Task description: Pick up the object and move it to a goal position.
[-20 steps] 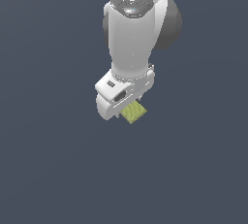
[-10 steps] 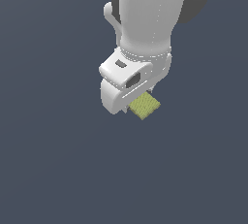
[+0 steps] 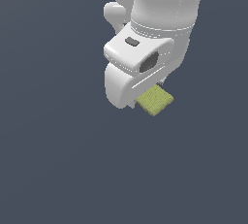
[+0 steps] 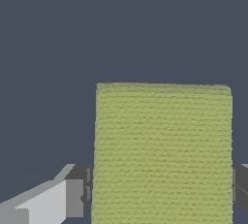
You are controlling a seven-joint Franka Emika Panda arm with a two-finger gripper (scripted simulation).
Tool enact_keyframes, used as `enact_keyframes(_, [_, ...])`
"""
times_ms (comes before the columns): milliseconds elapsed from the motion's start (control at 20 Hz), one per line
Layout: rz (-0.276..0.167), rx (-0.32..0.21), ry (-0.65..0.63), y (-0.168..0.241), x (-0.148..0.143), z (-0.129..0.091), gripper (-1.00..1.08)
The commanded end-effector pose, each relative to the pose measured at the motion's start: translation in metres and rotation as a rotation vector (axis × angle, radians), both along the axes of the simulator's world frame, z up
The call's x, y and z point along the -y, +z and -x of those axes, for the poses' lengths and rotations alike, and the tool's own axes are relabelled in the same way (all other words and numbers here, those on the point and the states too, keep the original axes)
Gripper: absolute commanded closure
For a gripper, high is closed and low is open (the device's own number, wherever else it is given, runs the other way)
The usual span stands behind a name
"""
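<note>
The object is a small flat yellow-green block (image 3: 155,100) with a faint grid texture. In the exterior view it sticks out from under the white gripper (image 3: 138,99), which is much wider than it. In the wrist view the block (image 4: 162,152) fills the space between the two fingers (image 4: 72,199), which press against both its sides. The gripper (image 4: 162,196) is shut on the block and holds it up close to the exterior camera. The fingertips peek out from under the hand in the exterior view.
Only a plain dark blue-grey ground (image 3: 58,160) surrounds the arm. The white arm's wrist and links (image 3: 160,14) fill the upper part of the exterior view. No goal marker shows.
The gripper with the block in it has moved toward the exterior camera and to the exterior view's right, so both look larger now. The grip has not changed.
</note>
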State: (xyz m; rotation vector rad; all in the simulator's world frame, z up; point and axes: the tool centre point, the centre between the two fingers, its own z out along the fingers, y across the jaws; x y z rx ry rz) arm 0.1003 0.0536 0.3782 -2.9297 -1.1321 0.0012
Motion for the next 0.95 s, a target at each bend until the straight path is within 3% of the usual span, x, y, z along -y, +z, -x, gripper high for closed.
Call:
enact_keyframes(0, [0.0,0.001,0.0,0.01,-0.003,-0.004,1.08])
enact_keyframes(900, [0.0,0.001,0.0,0.032,-0.01,-0.014,1.08])
